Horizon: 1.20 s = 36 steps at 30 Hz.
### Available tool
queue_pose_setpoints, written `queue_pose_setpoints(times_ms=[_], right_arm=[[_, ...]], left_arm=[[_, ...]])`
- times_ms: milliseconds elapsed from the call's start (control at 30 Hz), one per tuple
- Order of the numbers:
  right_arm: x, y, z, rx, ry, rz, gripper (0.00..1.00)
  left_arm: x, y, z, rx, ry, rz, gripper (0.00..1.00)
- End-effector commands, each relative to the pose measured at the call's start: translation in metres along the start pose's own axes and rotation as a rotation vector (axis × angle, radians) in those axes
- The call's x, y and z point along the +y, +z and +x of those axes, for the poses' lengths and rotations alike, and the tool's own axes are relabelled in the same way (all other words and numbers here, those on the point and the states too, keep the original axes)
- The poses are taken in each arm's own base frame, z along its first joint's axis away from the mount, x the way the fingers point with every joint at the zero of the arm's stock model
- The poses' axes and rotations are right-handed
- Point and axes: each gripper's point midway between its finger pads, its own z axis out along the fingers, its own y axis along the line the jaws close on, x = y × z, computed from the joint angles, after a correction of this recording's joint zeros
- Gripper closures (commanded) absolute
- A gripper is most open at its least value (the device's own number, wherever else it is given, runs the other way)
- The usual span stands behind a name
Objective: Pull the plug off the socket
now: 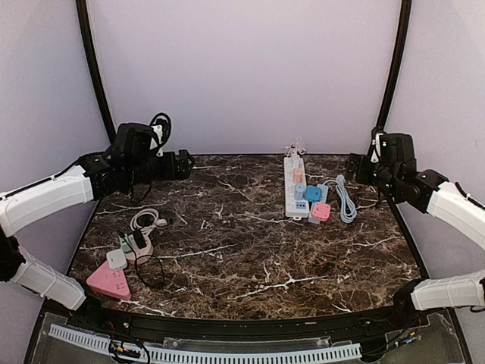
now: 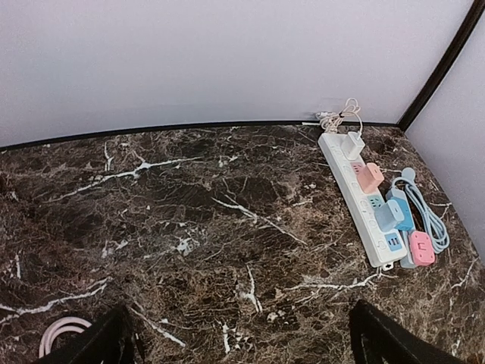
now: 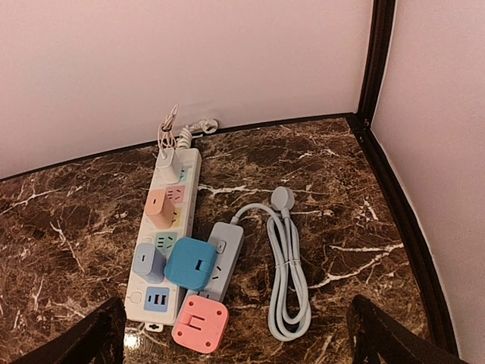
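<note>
From the top, our left claw (image 1: 184, 164) hovers well apart from, and right claw (image 1: 354, 167) near, the white power strip (image 1: 291, 202) at the counter's (image 1: 242, 254) far right. The left wrist view shows fingers spread wide; so does the right, facing the peach plug (image 3: 160, 208). We should pinch one plug squarely, brace the strip, and pull straight out.

No readable text, labels or numbers anywhere (plugs and strips too small)
</note>
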Motion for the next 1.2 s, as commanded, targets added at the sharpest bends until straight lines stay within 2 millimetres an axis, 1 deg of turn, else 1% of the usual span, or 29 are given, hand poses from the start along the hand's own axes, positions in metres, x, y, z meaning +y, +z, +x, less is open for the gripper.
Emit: queue_pose_setpoints(times_ms=[0,67,100,267,333,433,500,533,567,600,700,767,833,933,1133,1167], right_arm=[[0.010,0.005,0.001,-0.010,-0.025,-0.053,0.02],[0.008,0.012,0.006,0.013,0.032,-0.035,0.02],[0.011,0.017,0.010,0.030,0.039,-0.044,0.02],[0.031,0.044,0.033,0.129,0.068,-0.142,0.02],[0.036,0.055,0.046,0.198,0.098,-0.162,0.01],[0.048,0.068,0.066,0.291,0.138,-0.213,0.01],[0.059,0.074,0.082,0.349,0.165,-0.273,0.02],[0.063,0.078,0.091,0.382,0.176,-0.292,0.02],[0.066,0.081,0.099,0.412,0.186,-0.301,0.03],[0.066,0.086,0.107,0.442,0.199,-0.292,0.05],[0.062,0.096,0.125,0.496,0.246,-0.271,0.09],[0.056,0.102,0.133,0.515,0.299,-0.281,0.10],[0.049,0.107,0.140,0.533,0.347,-0.291,0.12],[0.039,0.111,0.147,0.549,0.374,-0.280,0.13],[0.038,0.120,0.171,0.611,0.414,-0.298,0.20],[0.038,0.122,0.173,0.615,0.421,-0.297,0.21]], left_arm=[[0.019,-0.003,-0.010,0.016,-0.132,-0.025,0.01],[0.018,0.001,-0.010,0.022,-0.170,-0.019,0.01],[0.017,0.003,-0.011,0.018,-0.176,-0.016,0.01],[0.008,0.012,-0.002,0.062,-0.223,0.031,0.01],[0.006,0.014,0.003,0.080,-0.248,0.042,0.01],[0.001,0.019,0.017,0.120,-0.286,0.070,0.01],[-0.005,0.021,0.023,0.139,-0.317,0.111,0.01],[-0.013,0.021,0.031,0.171,-0.331,0.156,0.01],[-0.017,0.022,0.031,0.167,-0.341,0.181,0.01],[-0.021,0.023,0.037,0.190,-0.360,0.206,0.01],[-0.031,0.028,0.043,0.221,-0.380,0.254,0.01],[-0.038,0.030,0.046,0.237,-0.386,0.288,0.01],[-0.041,0.031,0.046,0.241,-0.389,0.299,0.02],[-0.045,0.031,0.045,0.243,-0.393,0.311,0.02],[-0.053,0.036,0.049,0.264,-0.416,0.326,0.02],[-0.054,0.036,0.046,0.261,-0.424,0.330,0.02]])
